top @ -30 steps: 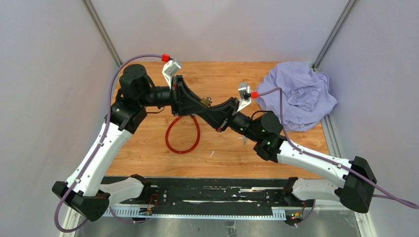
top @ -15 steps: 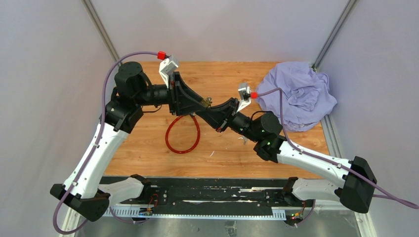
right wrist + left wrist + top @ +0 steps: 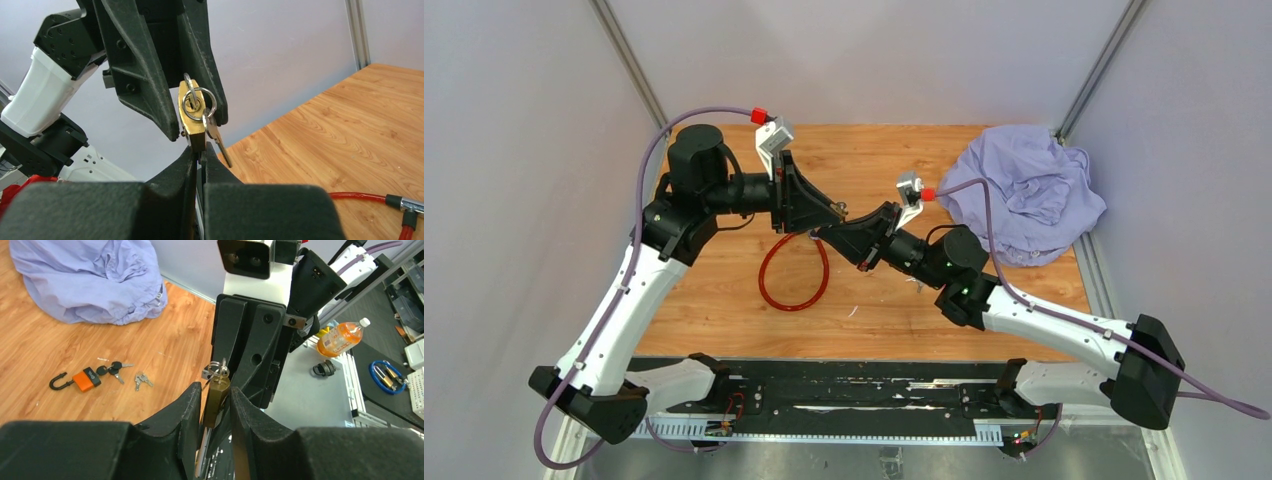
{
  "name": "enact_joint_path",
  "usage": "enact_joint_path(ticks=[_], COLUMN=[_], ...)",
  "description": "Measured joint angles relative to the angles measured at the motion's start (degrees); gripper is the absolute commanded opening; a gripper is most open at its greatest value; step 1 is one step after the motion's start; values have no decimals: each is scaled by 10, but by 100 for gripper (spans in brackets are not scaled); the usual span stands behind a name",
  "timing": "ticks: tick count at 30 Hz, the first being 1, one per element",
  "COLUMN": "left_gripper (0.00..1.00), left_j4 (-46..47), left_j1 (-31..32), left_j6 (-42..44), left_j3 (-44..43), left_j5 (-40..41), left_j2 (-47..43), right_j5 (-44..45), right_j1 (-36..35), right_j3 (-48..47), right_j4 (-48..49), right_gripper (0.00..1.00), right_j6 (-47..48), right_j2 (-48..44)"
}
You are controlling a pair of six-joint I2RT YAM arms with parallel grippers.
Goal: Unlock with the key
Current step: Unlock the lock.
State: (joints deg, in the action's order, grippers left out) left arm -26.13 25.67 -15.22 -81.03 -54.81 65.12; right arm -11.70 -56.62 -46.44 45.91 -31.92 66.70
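Note:
My left gripper (image 3: 216,388) is shut on a brass padlock (image 3: 218,395), held in the air above the table. A key ring (image 3: 200,102) sits at the padlock's keyhole face, and a spare key (image 3: 216,141) dangles from it. My right gripper (image 3: 200,148) is shut, with its tips right against the lower end of the brass padlock (image 3: 192,117). A thin dark sliver shows between its pads; I cannot tell what it is. In the top view the two grippers meet tip to tip at mid-table, the left gripper (image 3: 824,210) just above the right gripper (image 3: 829,232).
A red cable lock (image 3: 794,275) lies looped on the wooden table (image 3: 724,310) under the grippers. A crumpled purple cloth (image 3: 1024,195) fills the back right corner. An orange padlock (image 3: 82,379) with keys and a loose key bunch (image 3: 141,380) lie near the cloth.
The right gripper has moved only very slightly, and their meeting point is in about the same place. The left wrist swung slightly out and back. The padlock stays between them.

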Motion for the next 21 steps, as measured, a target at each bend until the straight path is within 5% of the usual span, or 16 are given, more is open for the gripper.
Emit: enact_joint_path(ticks=[10, 21], left_gripper=[20, 37], left_j4=[-4, -19], left_j1=[0, 0], left_j6=[12, 23], left_j3=[0, 0], left_j5=[0, -3], left_j2=[1, 0], right_j5=[0, 0], right_j1=[-2, -4], right_j3=[0, -1], right_j4=[-11, -18], right_gripper=[0, 1], right_j6=[1, 2], right_j2=[4, 6])
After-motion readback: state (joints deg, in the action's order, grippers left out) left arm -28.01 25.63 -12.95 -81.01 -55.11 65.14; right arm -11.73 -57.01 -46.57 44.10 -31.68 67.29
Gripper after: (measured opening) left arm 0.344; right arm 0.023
